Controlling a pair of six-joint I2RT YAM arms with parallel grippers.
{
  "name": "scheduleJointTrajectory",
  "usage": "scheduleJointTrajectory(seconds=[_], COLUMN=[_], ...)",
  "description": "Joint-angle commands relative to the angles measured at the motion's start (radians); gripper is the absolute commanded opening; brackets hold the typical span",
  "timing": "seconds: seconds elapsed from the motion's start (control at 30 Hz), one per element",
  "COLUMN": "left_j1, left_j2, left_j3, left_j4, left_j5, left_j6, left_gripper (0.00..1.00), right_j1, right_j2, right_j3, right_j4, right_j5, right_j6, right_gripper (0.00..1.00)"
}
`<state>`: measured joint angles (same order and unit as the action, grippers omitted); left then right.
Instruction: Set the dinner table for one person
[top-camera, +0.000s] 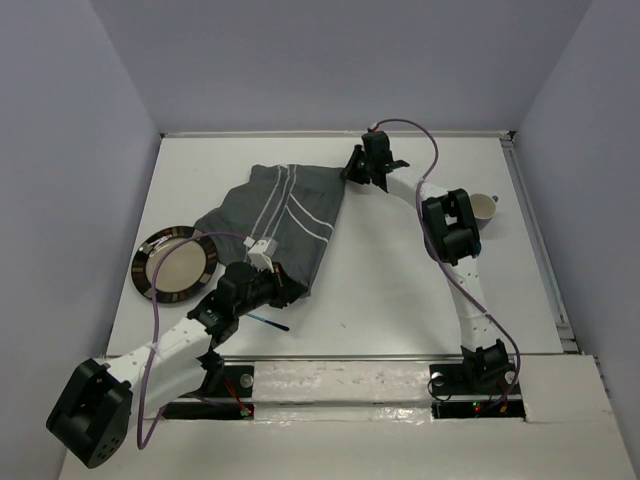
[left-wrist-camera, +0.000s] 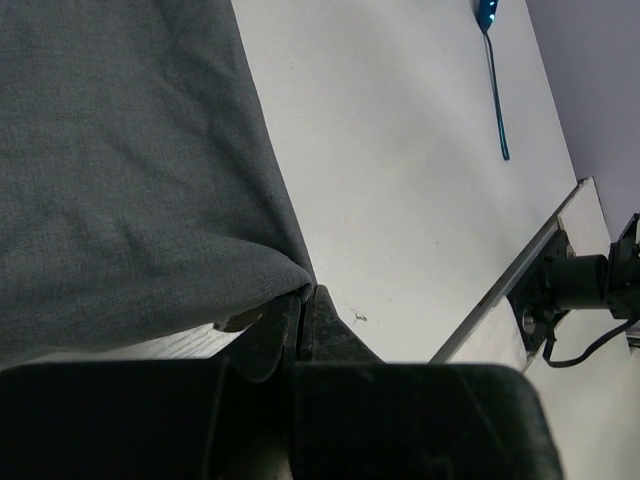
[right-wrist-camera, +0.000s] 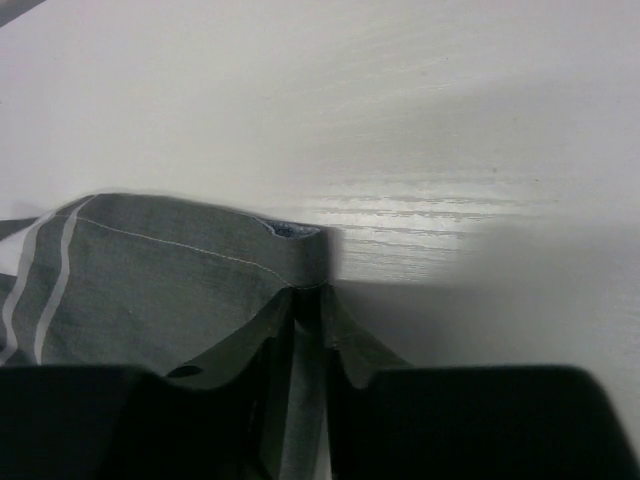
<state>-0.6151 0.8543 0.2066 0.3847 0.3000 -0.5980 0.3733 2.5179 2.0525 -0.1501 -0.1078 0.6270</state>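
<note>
Desk (top-camera: 400, 280) is filling the view centre, carrying a striped grey cloth (top-camera: 275, 215). Left tool (top-camera: 288, 290) is pinching the cloth's 6 o'clock corner; right tool (top-camera: 352, 168) is pinching its 1 o'clock corner.

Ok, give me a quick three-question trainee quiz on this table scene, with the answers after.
1. True or false: the left fingers and the right fingers are both shut on the grey striped cloth.
2. Which utensil lies on the dinner table near the left fingers? A) fork B) blue spoon C) knife
3. Fill in: the cup stands beside the ____ arm.
Key: 1 true; 2 C; 3 right.
</note>
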Motion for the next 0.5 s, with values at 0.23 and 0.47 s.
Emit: scheduleJointTrajectory(seconds=[0.23,0.47], left_j1=[-0.003,-0.005], left_j2=[-0.011,0.124], left_j3=[0.005,0.105], left_j4=[-0.006,0.019], left_j5=[-0.044,-0.088], left_j6=[0.014,0.032], left_gripper=[0.00,0.00], right_j1=[-0.007,-0.131], right_j2=[-0.163,-0.520], right_j3=[-0.222,-0.684], right_j4=[0.138,0.286], right_j5=[0.112,0.237], right_j6=[-0.019,-0.038], right_gripper=[0.00,0.00])
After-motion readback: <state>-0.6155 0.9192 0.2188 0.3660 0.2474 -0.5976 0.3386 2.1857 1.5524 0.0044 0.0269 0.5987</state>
